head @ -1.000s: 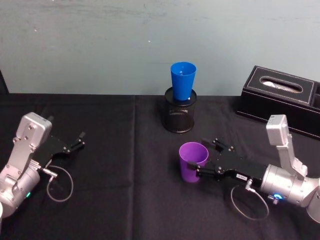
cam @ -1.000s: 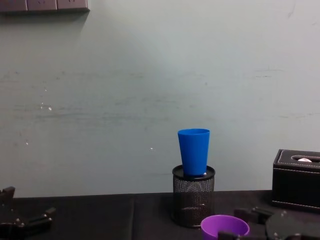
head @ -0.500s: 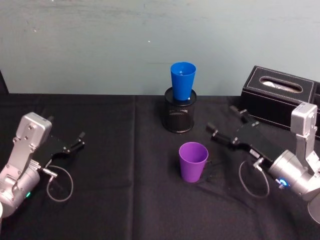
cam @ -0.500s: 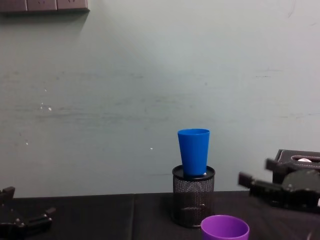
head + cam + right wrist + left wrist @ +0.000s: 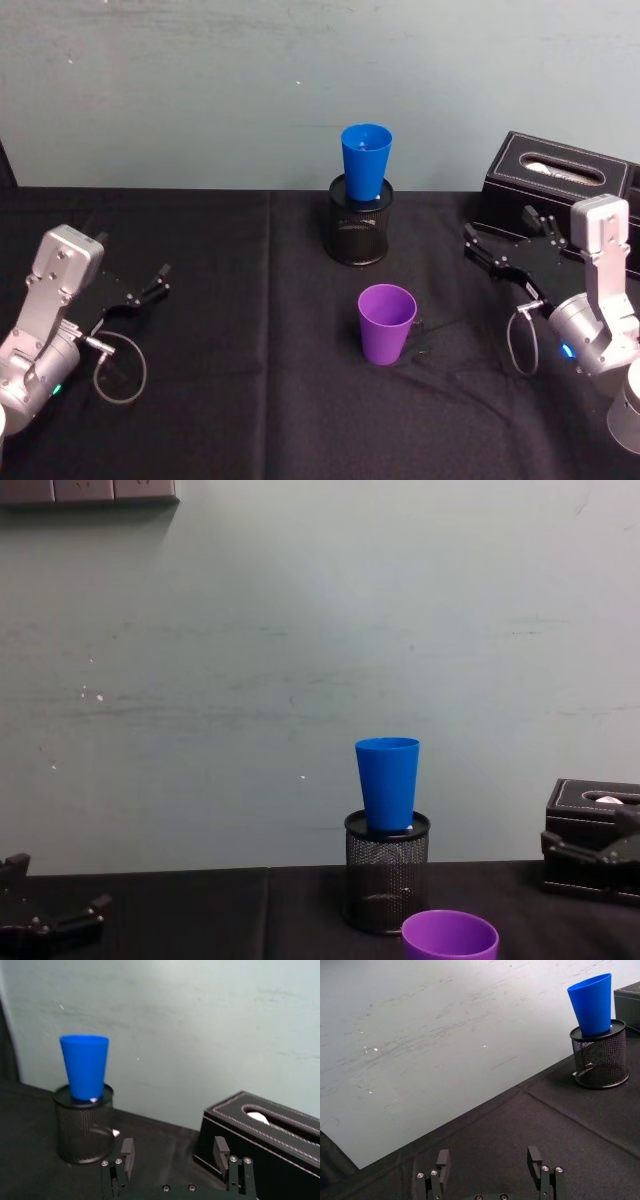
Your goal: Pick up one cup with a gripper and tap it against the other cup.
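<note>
Right tool (image 5: 505,245) pulled back off the purple cup (image 5: 387,323), fingers spread, holding nothing. Cup left upright on the surface (image 5: 250,400), so no tap yet. Left tool (image 5: 148,285) parked, open, empty. Farther back: blue cup (image 5: 366,162) on mesh pot (image 5: 360,236), tissue box (image 5: 560,195) at right.

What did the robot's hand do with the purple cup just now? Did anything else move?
The right gripper let go of the purple cup, then pulled back to the right, toward the black tissue box, fingers open. The purple cup stayed upright on the table. The blue cup still sits on the mesh pot, and the left gripper stayed parked.
</note>
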Robot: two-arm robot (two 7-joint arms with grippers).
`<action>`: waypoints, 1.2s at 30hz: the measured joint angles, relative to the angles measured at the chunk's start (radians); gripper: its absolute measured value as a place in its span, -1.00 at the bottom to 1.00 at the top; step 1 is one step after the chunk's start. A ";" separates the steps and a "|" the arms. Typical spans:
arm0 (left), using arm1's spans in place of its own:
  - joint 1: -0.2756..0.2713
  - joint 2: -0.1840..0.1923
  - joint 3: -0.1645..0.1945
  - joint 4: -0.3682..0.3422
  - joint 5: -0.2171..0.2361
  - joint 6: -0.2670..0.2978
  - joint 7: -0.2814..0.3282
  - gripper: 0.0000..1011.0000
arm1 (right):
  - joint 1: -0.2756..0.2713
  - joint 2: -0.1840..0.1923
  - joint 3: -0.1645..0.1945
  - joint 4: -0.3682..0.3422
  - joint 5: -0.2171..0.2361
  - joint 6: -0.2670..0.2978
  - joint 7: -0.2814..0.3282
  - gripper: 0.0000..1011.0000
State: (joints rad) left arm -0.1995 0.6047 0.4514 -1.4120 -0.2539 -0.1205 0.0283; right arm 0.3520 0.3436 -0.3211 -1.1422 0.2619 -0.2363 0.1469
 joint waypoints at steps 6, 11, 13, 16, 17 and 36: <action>0.000 0.000 0.000 0.000 0.000 0.000 0.000 1.00 | 0.003 -0.002 0.004 0.003 0.000 0.033 0.015 0.98; 0.000 0.000 0.000 0.000 0.000 0.000 0.000 1.00 | 0.004 -0.002 0.003 0.003 0.000 0.030 0.014 0.98; 0.000 0.000 0.000 0.000 0.000 0.000 0.000 1.00 | 0.004 -0.002 0.003 0.003 0.000 0.029 0.014 0.98; 0.000 0.000 0.000 0.000 0.000 0.000 0.000 1.00 | 0.004 -0.002 0.002 0.003 0.000 0.027 0.013 0.98; 0.000 0.000 0.000 0.000 0.000 0.000 0.000 1.00 | 0.004 -0.002 0.002 0.003 0.000 0.027 0.013 0.98; 0.000 0.000 0.000 0.000 0.000 0.000 0.000 1.00 | 0.004 -0.001 0.001 0.002 -0.001 0.023 0.009 0.98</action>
State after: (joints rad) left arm -0.1995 0.6047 0.4514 -1.4120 -0.2539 -0.1205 0.0283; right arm 0.3555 0.3425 -0.3204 -1.1400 0.2606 -0.2135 0.1558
